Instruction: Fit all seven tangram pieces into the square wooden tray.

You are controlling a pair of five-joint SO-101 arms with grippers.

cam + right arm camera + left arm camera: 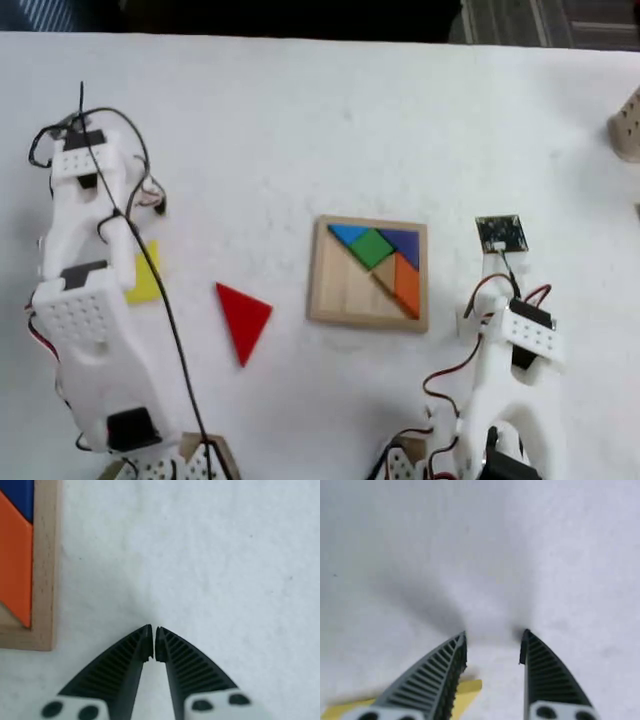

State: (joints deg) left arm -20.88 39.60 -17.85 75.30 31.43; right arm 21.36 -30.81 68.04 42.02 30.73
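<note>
The square wooden tray (318,290) lies mid-table with blue, green, dark blue, orange and tan pieces in its upper and right part. A red triangle (242,318) rests on the cloth left of the tray. A yellow piece (145,275) lies half under the left arm; in the left wrist view the yellow piece (465,692) sits beneath one finger. My left gripper (493,647) is open just above the cloth, holding nothing. My right gripper (153,642) is shut and empty, beside the tray's corner (46,580), where the orange piece (15,570) shows.
The small circuit board (501,233) right of the tray is the right arm's wrist camera, with wires running to the arm. A brownish object (627,125) stands at the table's right edge. White cloth covers the whole table.
</note>
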